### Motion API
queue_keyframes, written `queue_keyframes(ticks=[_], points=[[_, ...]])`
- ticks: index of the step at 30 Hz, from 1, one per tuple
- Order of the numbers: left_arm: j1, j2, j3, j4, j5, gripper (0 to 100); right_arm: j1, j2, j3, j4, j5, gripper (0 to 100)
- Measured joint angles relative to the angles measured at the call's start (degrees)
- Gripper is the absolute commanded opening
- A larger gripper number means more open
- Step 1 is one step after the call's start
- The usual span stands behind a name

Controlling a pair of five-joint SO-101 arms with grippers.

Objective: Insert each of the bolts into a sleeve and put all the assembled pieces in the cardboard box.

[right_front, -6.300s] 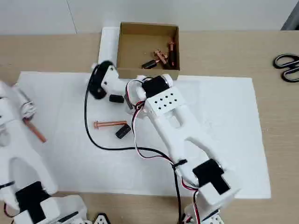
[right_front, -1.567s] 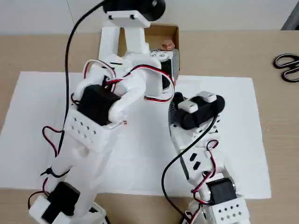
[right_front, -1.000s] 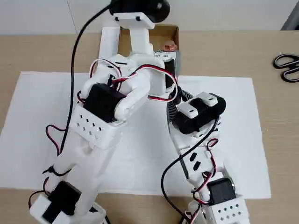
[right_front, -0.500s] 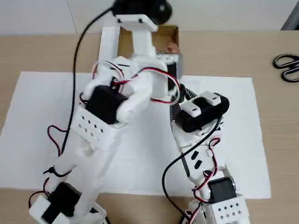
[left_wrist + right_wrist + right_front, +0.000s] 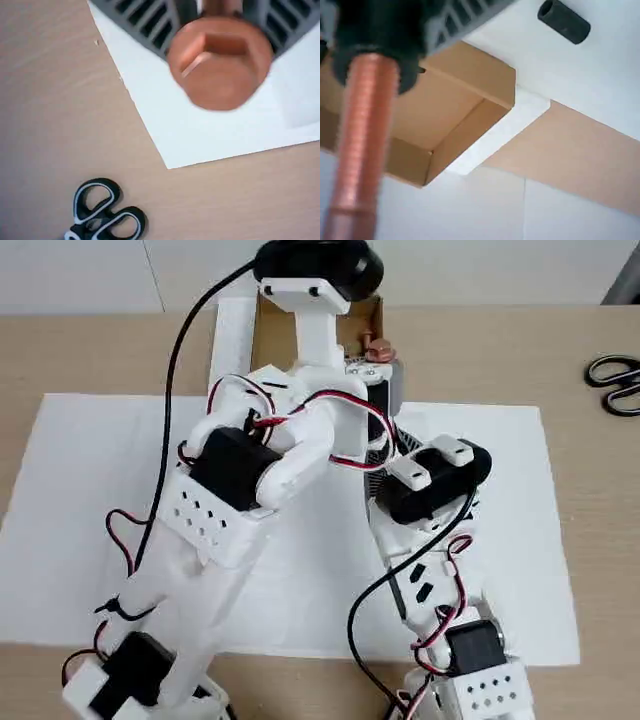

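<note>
A copper bolt hangs over the near right corner of the cardboard box. My left gripper is shut on it. In the left wrist view the bolt's hex-socket head faces the camera between grey ribbed fingers. In the right wrist view the bolt's threaded shaft runs through a black sleeve, with my right gripper shut on that sleeve. In the high view the right gripper sits just below the left one. A loose black sleeve lies on the paper.
White paper covers the middle of the wooden table. Scissors lie at the far right, also visible past the paper's corner. The two arms cross over the table's middle and hide most of the box.
Since 6 s ago both arms came together at the box with bolt and sleeve. In the last second the left gripper and bolt head shifted slightly right and toward the near edge.
</note>
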Motion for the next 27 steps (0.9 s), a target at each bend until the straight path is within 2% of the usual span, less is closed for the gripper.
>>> queue_keyframes(ticks=[12,27], points=[[-0.35,0.00,2.99,-0.44,0.00,1,-0.09,-0.09,0.09,0.00,0.00,0.2],[3.34,-1.05,8.62,0.18,-0.44,1,0.35,-0.09,0.18,0.00,0.18,0.2]])
